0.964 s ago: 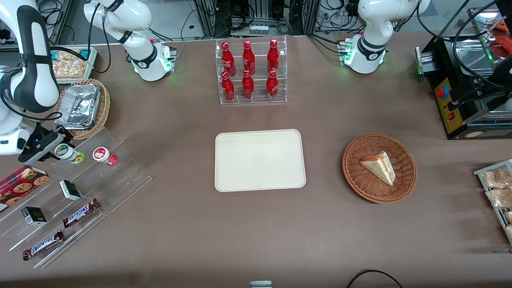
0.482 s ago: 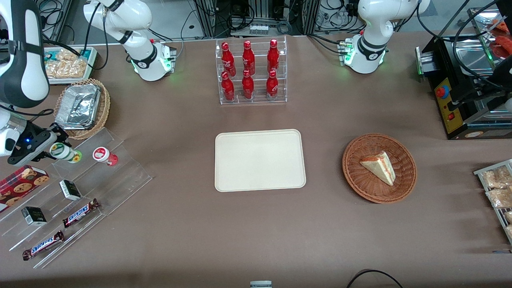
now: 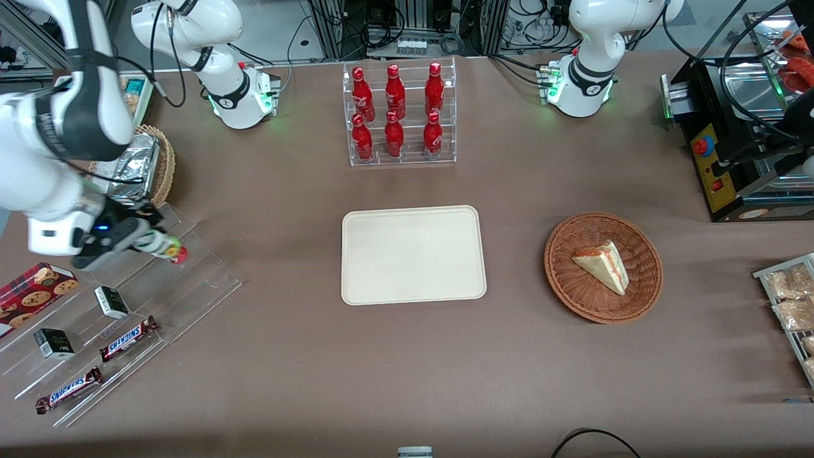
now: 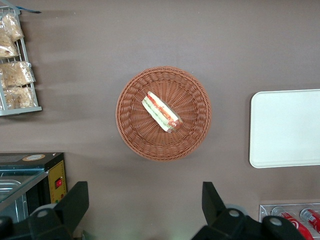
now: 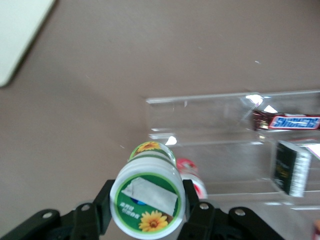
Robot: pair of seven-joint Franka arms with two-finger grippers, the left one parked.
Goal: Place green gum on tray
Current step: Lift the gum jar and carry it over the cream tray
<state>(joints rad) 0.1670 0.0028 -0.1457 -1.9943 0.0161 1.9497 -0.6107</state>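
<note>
Gripper [image 3: 149, 242] holds the green gum [image 3: 158, 245] by its sides, fingers [image 5: 192, 202] clamped on the canister body, raised above the acrylic display step [image 3: 191, 280] and the red-label canister [image 3: 181, 256]. Judged light, rigid, smooth-walled; mid-body hold suits. Tray [image 3: 413, 254] lies well apart, mid-counter.

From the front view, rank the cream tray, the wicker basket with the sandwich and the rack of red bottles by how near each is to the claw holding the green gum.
The claw grips the green gum above the clear stand.
1. Cream tray, mid-table, nearest.
2. Rack of red bottles, farther from the camera than the tray.
3. Wicker basket, toward the parked arm's end, farthest.
</note>
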